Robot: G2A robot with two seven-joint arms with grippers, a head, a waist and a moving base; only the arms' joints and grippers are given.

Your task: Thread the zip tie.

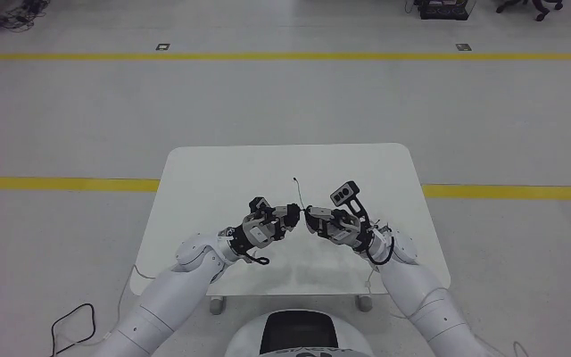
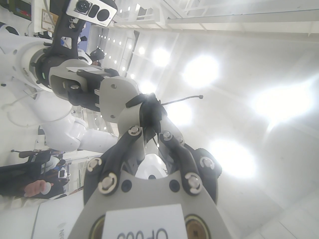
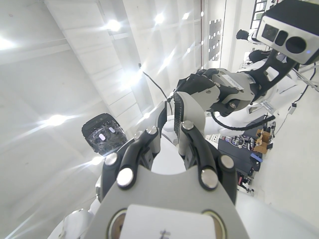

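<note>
The zip tie is a thin black strip held in the air above the middle of the white table. Its free end with the small head points away from the robot. My left gripper and right gripper meet tip to tip at its lower part. In the left wrist view the left gripper is shut on the zip tie, with the right gripper pressed in just beyond. In the right wrist view the right gripper is closed around the zip tie, facing the left gripper.
The table top around the two arms is bare white, with its edges well away from the grippers. A yellow floor line runs behind the table. The right arm's wrist camera stands up beside the grippers.
</note>
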